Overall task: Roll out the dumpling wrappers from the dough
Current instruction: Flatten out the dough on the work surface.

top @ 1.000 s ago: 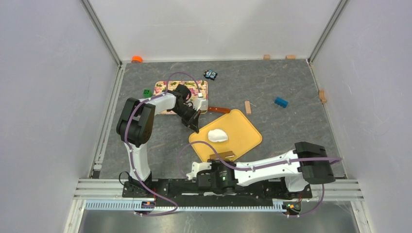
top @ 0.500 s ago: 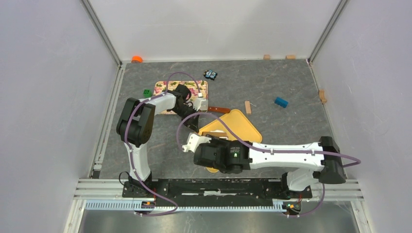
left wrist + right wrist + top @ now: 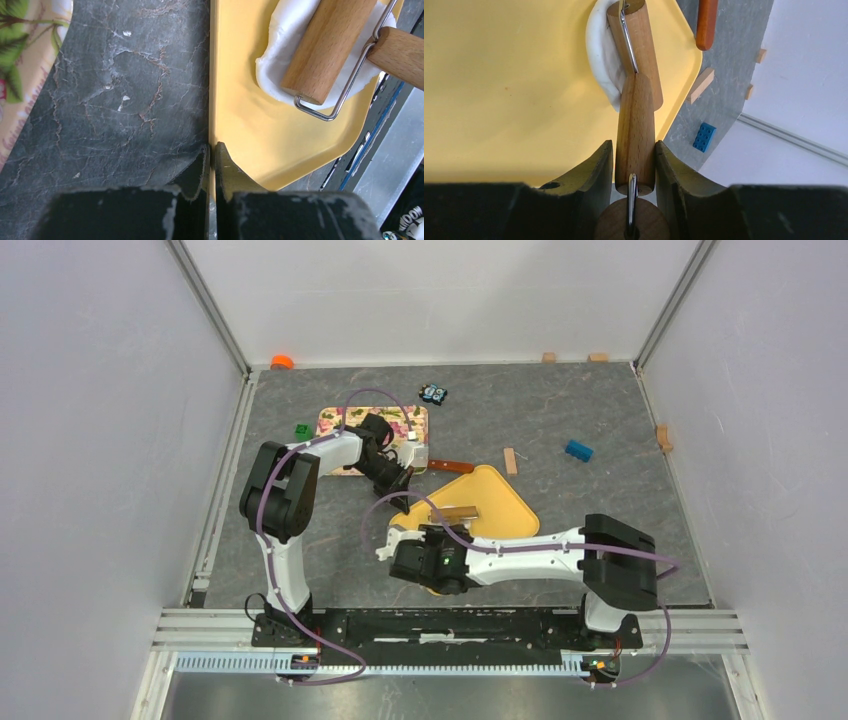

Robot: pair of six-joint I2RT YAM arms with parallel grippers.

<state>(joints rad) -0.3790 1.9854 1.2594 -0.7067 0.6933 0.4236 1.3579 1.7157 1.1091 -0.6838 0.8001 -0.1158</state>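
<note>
Gripping the wooden handle of a small rolling pin [image 3: 635, 115], the right hand [image 3: 634, 150] has both fingers closed snugly on either side of it, the pin pointing straight out ahead. Just beyond the handle, the roller [image 3: 636, 45] in its wire frame lies across the dough [image 3: 600, 65], a soft white lump that it presses into the far part of the yellow board [image 3: 499, 90]. On the other side, the left hand [image 3: 211, 155] has its fingers pinched shut on the board's rim at the edge nearest it, which looks meant to steady the board on the dark worktop [image 3: 125, 75]. From where I stand, the rolling step is under way: the dough spreads out from under the roller but looks thick and uneven, not yet thin enough for a wrapper. The next move, I reckon, calls for firm downward pressure and an even stroke across the lump, with the roller staying on the dough and short of the board's raised rim, while the left hand holds the board against the push. Further out, a knife with an orange handle [image 3: 706, 22] and a blue brick [image 3: 704, 136] lie on the worktop, well clear of the work.
</note>
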